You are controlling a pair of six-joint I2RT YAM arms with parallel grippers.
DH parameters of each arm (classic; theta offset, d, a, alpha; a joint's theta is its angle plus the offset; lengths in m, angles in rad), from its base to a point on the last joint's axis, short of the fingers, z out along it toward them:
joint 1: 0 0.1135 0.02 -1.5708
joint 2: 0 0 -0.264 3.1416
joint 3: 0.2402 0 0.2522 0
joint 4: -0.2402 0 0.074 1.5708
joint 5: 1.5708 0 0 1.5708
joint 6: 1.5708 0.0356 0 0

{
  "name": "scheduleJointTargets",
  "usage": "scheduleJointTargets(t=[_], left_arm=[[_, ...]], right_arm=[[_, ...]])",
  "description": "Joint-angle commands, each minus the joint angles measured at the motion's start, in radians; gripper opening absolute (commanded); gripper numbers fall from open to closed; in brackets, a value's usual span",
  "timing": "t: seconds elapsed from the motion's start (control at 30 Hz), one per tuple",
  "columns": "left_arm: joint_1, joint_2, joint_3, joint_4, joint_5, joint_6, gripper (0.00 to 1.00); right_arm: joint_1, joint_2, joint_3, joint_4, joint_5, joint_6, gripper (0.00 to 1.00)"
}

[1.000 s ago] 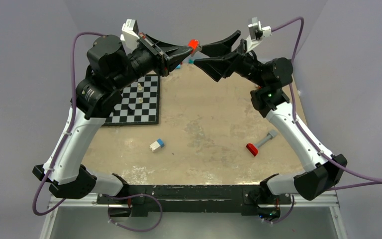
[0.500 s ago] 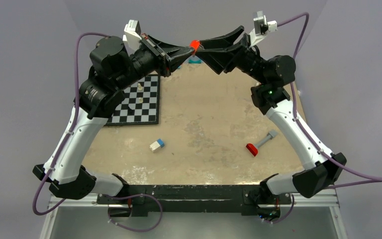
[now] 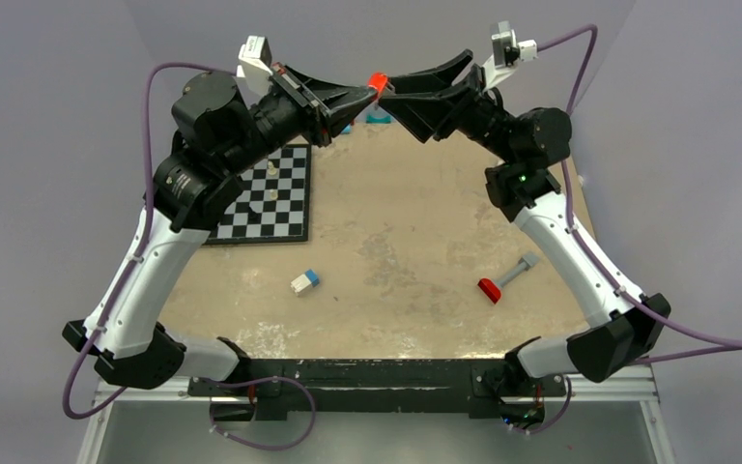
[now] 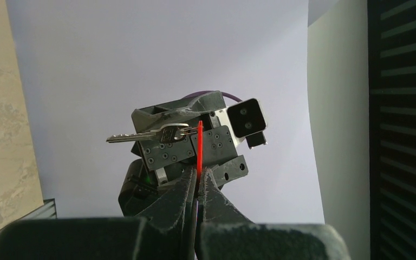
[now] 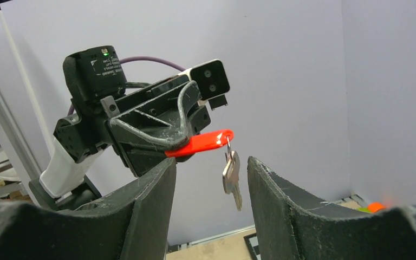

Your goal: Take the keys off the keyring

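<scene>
- Task is partly done at best: one key hangs from the ring on the red tag, held up in the air over the far edge of the bench.
- Left jaws are clamped tight on the red tag, which shows edge-on in the left wrist view.
- Right jaws stand part open, one finger on each side of the hanging key. We see a gap on both sides and no grip yet.
- A red-headed toy or tool lies loose on the bench, too big to be a key; we see no key already off the ring.
- The white-and-blue piece nearby doesn't look like a removed key either.
- Left to do: work the key off the ring.
- Hard to see: the ring is tiny, its split isn't visible, and the top view loses it between the arms.
- We can't rule out a second key behind the first.
</scene>
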Motion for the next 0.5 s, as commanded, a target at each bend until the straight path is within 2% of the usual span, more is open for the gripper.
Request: scheduleJointTargets(t=[0.0, 0.47], left_arm=[[0.005, -0.037, -0.002, 0.091, 0.006, -0.009, 0.0], [0.011, -0.045, -0.002, 0.098, 0.014, -0.01, 0.0]], right_arm=[[-0.004, -0.018, -0.005, 0.042, 0.007, 0.016, 0.56], [-0.002, 0.011, 0.035, 0.064, 0.027, 0.053, 0.53]])
